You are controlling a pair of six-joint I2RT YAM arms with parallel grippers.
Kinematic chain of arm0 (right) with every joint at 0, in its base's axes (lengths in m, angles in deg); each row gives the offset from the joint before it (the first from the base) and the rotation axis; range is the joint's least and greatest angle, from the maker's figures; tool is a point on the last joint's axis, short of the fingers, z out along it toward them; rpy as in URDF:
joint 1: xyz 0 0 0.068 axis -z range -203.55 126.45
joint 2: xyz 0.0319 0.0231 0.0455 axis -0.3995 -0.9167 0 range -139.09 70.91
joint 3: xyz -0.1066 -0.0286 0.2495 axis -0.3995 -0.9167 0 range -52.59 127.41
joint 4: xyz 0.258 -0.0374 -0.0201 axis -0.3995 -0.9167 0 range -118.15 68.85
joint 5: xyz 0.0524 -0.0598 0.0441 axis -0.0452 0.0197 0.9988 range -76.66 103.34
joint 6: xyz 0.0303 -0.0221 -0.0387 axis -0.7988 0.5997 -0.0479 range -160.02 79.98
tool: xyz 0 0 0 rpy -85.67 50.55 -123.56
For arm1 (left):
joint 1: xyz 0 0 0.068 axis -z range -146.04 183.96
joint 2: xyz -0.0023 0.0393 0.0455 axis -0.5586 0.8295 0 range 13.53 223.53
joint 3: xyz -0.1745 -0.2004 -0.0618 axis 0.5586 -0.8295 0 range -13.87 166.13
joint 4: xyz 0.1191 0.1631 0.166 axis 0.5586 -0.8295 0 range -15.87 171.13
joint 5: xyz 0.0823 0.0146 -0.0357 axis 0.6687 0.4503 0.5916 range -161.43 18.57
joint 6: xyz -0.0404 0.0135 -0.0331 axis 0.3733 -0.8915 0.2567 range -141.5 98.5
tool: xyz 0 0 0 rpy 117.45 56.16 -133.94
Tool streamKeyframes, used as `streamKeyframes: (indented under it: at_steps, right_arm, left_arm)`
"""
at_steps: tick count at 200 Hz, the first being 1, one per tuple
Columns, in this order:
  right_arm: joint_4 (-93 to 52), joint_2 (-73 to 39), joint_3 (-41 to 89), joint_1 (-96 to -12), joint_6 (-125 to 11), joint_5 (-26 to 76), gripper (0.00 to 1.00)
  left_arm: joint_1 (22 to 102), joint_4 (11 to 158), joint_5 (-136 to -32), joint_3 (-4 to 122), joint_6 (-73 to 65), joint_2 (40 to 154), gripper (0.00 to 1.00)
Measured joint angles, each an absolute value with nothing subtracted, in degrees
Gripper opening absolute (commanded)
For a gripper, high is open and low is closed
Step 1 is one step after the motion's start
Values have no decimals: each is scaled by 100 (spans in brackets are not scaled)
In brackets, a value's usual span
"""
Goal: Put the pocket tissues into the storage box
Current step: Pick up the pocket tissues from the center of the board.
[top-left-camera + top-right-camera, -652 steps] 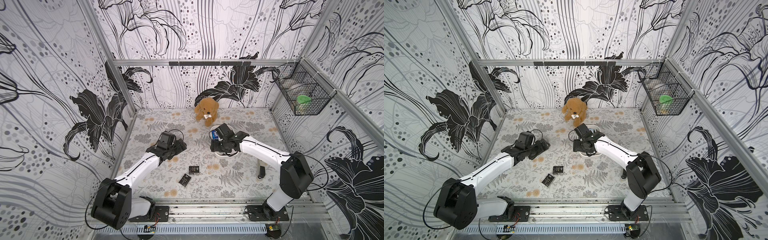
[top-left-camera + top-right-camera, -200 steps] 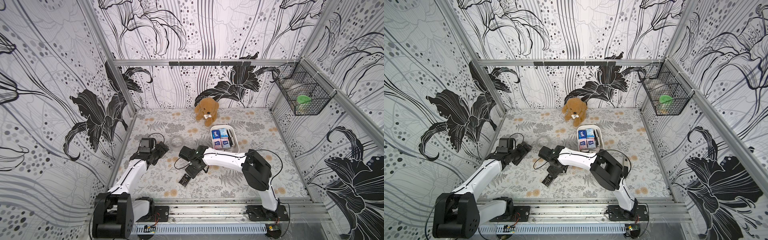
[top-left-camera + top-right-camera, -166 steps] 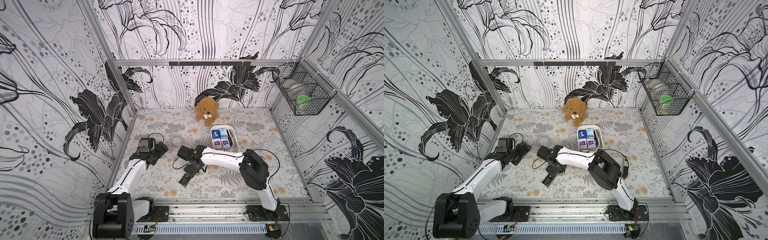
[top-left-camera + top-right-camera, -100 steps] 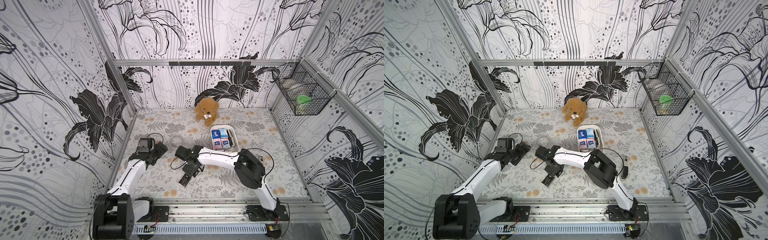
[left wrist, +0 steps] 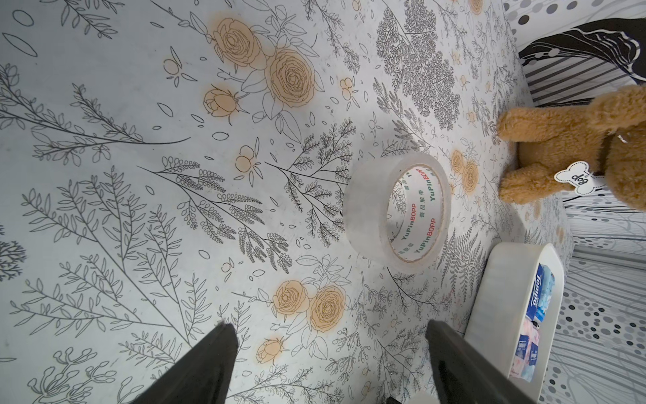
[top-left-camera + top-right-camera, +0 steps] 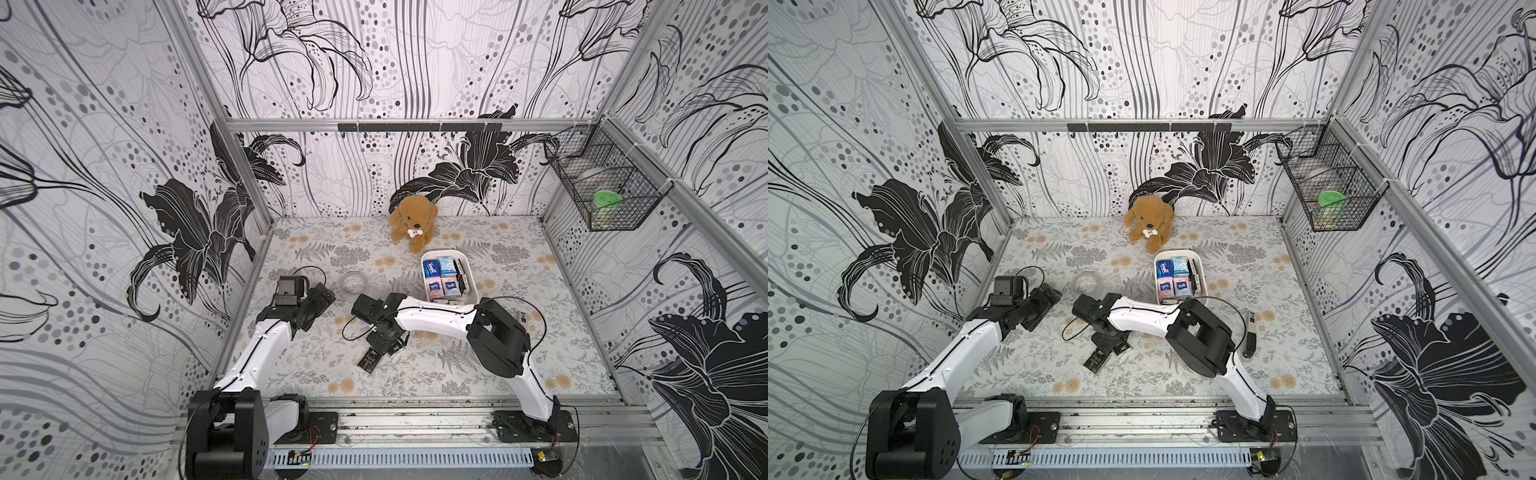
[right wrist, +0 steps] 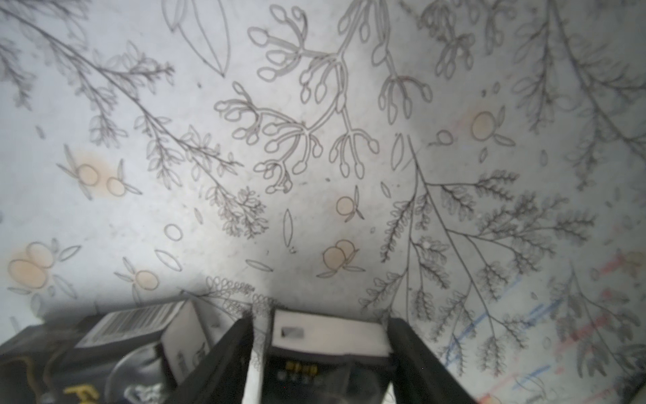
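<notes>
Floral tabletop: my right gripper has narrowed around a black tissue packet, clamp unconfirmed, so lifting waits. Left gripper hangs spread.

Both top views give me bright, even overhead light, only soft shadows on the floor, and straight lines bowing toward the edges. My left wrist feed is crisp and well lit, the tape roll sharp with a faint sheen. The right wrist feed is dimmer and soft, with shadow pooling around the blurred tissue packet.
</notes>
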State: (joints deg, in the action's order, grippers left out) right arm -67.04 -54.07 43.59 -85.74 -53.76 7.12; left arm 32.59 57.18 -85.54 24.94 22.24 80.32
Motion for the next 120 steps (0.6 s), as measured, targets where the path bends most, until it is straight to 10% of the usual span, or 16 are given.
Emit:
streamKeyframes:
  at_steps: [120]
  right_arm:
    - [-6286, -3799, 3504, -7582, -6366, 467, 42]
  left_arm:
    - [3443, 5769, -8698, 2835, 2286, 8067, 88]
